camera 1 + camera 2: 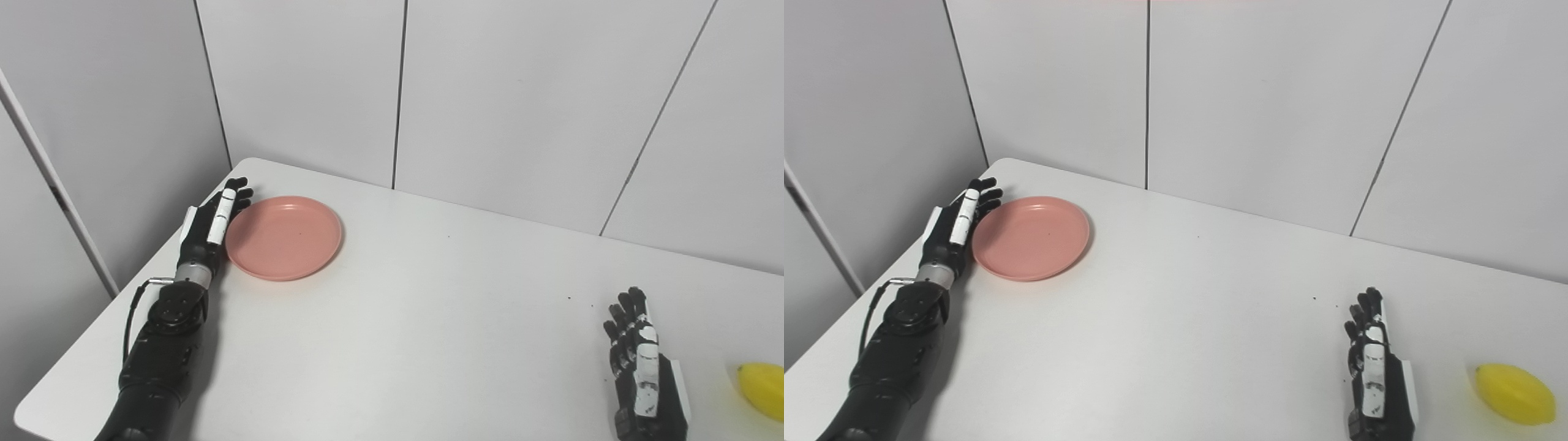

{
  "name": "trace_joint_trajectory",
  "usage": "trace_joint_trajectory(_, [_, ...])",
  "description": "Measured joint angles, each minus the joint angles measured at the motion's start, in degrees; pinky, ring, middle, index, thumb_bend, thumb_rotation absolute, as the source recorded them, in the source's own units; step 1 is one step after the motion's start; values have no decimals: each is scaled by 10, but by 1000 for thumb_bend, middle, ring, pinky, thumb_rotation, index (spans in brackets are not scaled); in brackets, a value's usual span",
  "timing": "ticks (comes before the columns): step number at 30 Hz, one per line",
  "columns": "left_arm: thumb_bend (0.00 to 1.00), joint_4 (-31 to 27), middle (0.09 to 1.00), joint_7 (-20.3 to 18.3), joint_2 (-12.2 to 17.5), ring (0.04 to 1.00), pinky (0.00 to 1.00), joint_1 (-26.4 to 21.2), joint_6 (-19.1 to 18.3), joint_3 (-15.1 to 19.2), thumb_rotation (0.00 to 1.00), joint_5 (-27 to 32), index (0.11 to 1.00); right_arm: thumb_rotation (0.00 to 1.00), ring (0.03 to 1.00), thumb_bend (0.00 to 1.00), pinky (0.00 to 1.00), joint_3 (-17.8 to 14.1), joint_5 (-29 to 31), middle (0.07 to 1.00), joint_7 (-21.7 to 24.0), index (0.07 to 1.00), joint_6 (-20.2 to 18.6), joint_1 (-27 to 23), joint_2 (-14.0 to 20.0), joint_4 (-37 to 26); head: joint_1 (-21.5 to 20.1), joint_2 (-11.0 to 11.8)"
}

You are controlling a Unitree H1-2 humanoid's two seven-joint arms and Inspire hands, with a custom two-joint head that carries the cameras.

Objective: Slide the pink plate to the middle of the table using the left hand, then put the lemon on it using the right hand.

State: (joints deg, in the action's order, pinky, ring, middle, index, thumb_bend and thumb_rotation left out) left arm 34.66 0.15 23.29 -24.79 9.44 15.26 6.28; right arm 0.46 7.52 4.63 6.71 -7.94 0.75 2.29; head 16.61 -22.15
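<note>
A round pink plate (284, 237) lies flat near the far left corner of the white table (429, 318). My left hand (211, 226) stands on edge against the plate's left rim, fingers straight and apart, holding nothing. A yellow lemon (1515, 385) rests on the table at the near right, partly cut off by the picture edge in the left eye view. My right hand (1375, 367) rests open on the table a short way left of the lemon, not touching it.
White wall panels (490, 92) stand close behind the table's far edge and along its left side. The table's left edge runs just beside my left arm (162, 343). A few small dark specks mark the tabletop near my right hand.
</note>
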Motion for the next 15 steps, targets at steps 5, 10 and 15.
trace_joint_trajectory(5, [639, 0, 860, 4, 0, 874, 921, 0, 0, 0, 1000, 0, 840, 1000, 1000, 752, 1000, -2, 3, 1000, 2, 1000, 0, 0, 3, 0, 3, 3])
trace_joint_trajectory(10, [657, 6, 865, 4, 0, 883, 929, 0, 6, 1, 1000, 1, 845, 1000, 1000, 730, 1000, -2, 1, 1000, 2, 1000, 0, 5, 2, -10, 4, -1])
trace_joint_trajectory(15, [648, 8, 872, 4, 0, 896, 934, 1, 10, 2, 1000, 2, 851, 1000, 1000, 739, 1000, -3, -1, 1000, -2, 1000, 0, 15, 2, -24, 5, -12])
